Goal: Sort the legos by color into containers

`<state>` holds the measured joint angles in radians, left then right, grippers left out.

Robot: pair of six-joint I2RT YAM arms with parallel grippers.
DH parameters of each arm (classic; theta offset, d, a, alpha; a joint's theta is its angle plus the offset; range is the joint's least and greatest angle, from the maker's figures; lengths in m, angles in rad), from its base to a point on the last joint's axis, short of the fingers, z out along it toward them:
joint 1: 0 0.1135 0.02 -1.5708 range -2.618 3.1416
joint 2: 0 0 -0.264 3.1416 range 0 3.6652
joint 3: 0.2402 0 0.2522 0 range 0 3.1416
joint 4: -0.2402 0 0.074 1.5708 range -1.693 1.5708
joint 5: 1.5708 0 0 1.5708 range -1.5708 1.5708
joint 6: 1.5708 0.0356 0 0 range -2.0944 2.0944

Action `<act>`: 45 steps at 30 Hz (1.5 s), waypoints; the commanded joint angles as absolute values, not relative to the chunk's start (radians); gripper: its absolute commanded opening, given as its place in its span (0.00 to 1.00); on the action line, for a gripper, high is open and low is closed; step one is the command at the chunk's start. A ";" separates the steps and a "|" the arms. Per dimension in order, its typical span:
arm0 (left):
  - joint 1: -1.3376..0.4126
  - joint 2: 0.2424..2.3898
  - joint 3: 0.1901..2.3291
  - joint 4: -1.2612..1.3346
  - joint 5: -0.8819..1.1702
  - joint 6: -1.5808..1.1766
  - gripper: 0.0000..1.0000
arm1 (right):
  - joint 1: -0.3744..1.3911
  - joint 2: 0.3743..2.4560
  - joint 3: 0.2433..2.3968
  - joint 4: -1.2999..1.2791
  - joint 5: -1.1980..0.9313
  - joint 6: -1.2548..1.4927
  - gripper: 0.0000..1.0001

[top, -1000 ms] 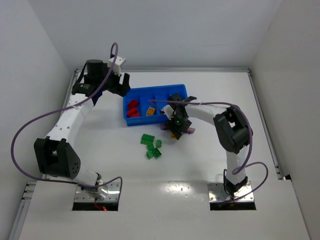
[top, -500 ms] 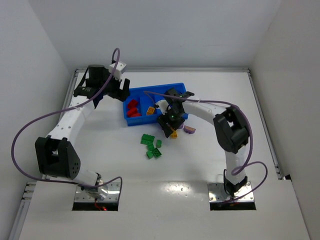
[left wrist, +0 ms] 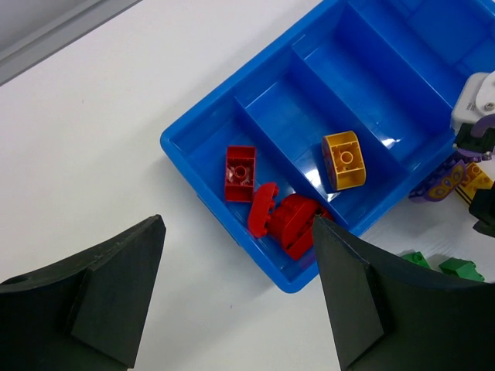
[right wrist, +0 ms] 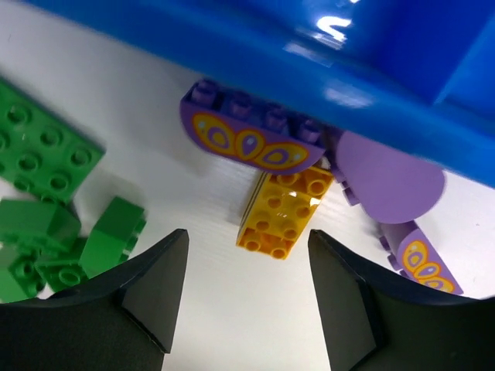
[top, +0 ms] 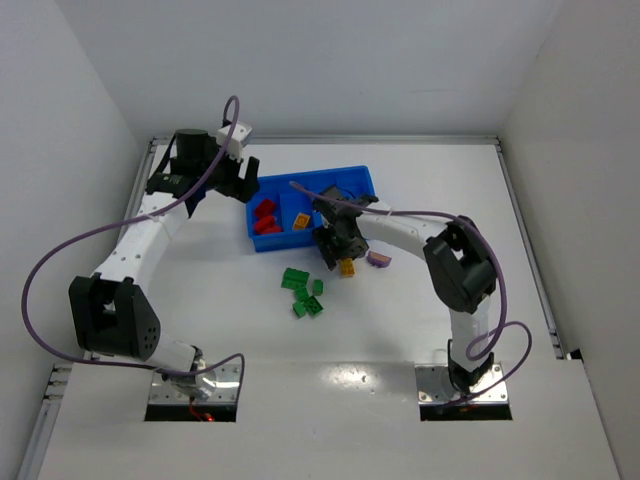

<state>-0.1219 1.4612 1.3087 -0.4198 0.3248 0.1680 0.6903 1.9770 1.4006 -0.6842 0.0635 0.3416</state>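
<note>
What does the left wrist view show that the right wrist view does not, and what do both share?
Only the left wrist view: red bricks and one yellow brick, lying in neighbouring compartments of the blue tray, seen from above. Only the right wrist view: a plain purple piece beside the tray's outer wall. Both: the tray, the purple patterned brick, the green bricks, and the yellow brick on the table.
</note>
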 commanded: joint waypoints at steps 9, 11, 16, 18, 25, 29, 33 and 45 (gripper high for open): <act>-0.109 1.411 1.312 -0.397 0.307 0.179 0.83 | 0.663 1.988 1.353 -0.577 0.132 0.466 0.61; -0.109 1.411 1.312 -0.397 0.298 0.189 0.83 | 0.663 1.988 1.342 -0.568 0.132 0.466 0.60; -0.109 1.411 1.302 -0.397 0.298 0.198 0.83 | 0.663 1.988 1.313 -0.549 0.109 0.476 0.57; -0.109 1.411 1.302 -0.397 0.298 0.198 0.83 | 0.663 1.988 1.301 -0.539 0.109 0.485 0.53; -0.109 1.420 1.302 -0.397 0.298 0.207 0.83 | 0.663 1.997 1.244 -0.496 0.109 0.485 0.36; -0.109 1.420 1.302 -0.397 0.298 0.207 0.83 | 0.663 1.981 1.221 -0.495 0.109 0.470 0.23; -0.109 1.420 1.292 -0.397 0.298 0.207 0.83 | 0.701 1.847 1.184 -0.476 0.118 0.391 0.11; -0.100 1.390 1.295 -0.359 0.167 0.071 1.00 | 0.733 1.705 1.423 -0.428 0.124 0.158 0.08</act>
<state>-0.1204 1.4452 1.2842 -0.4046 0.2348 0.1379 0.7513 1.6535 1.2686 -0.4751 0.1223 0.2146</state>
